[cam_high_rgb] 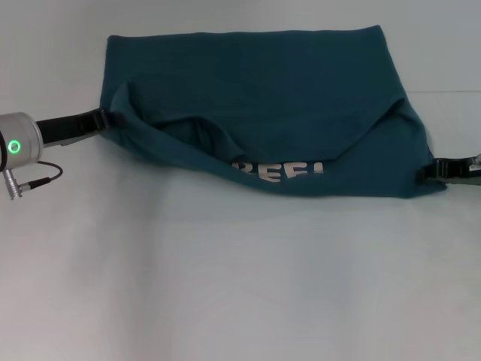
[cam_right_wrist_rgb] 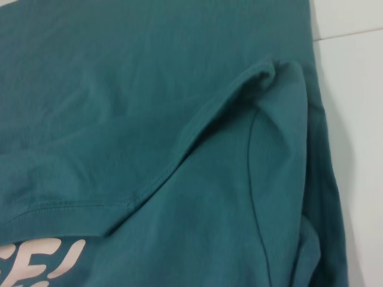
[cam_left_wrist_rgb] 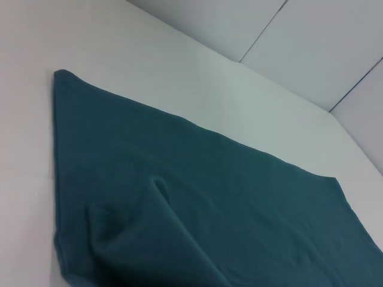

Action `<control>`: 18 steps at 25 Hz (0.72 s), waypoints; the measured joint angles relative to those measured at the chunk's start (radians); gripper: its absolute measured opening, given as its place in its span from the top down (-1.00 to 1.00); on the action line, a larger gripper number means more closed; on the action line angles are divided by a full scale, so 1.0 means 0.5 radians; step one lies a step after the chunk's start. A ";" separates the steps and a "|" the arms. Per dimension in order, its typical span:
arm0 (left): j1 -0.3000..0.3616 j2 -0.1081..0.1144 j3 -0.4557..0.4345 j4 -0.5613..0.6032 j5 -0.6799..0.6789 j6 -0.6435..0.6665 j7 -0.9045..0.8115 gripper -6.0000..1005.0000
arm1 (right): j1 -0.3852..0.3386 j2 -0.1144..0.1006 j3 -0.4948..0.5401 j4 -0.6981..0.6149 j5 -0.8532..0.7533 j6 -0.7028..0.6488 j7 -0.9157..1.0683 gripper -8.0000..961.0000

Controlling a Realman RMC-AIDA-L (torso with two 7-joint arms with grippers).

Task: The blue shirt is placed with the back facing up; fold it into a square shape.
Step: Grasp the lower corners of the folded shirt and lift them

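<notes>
The shirt (cam_high_rgb: pixel 255 83) lies across the upper middle of the counter (cam_high_rgb: pixel 240 286), its near part folded over. The left pincer (cam_high_rgb: pixel 113 118) and right pincer (cam_high_rgb: pixel 430 170) meet its side edges; the left is nearly shut, but I cannot tell the right one's opening.

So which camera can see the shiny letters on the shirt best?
The head view: the pale silver-white block lettering sits partly covered near the front fold of the dark teal-blue cotton T-shirt. The right wrist view catches only part of it at the edge. The left wrist view shows none.
</notes>
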 joint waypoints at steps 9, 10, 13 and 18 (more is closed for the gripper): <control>0.009 -0.005 0.005 0.006 0.000 0.007 -0.005 0.94 | -0.009 -0.012 0.003 -0.012 -0.004 -0.027 0.011 0.62; 0.010 -0.005 0.004 0.009 0.000 0.015 -0.005 0.94 | -0.012 -0.018 0.005 -0.016 -0.001 -0.044 0.008 0.65; 0.015 0.003 0.010 0.024 0.022 0.088 -0.005 0.94 | -0.021 -0.043 0.008 -0.029 0.003 -0.104 -0.003 0.76; 0.056 0.040 -0.006 0.109 0.119 0.361 -0.069 0.93 | -0.080 -0.058 0.041 -0.185 0.005 -0.350 -0.003 0.85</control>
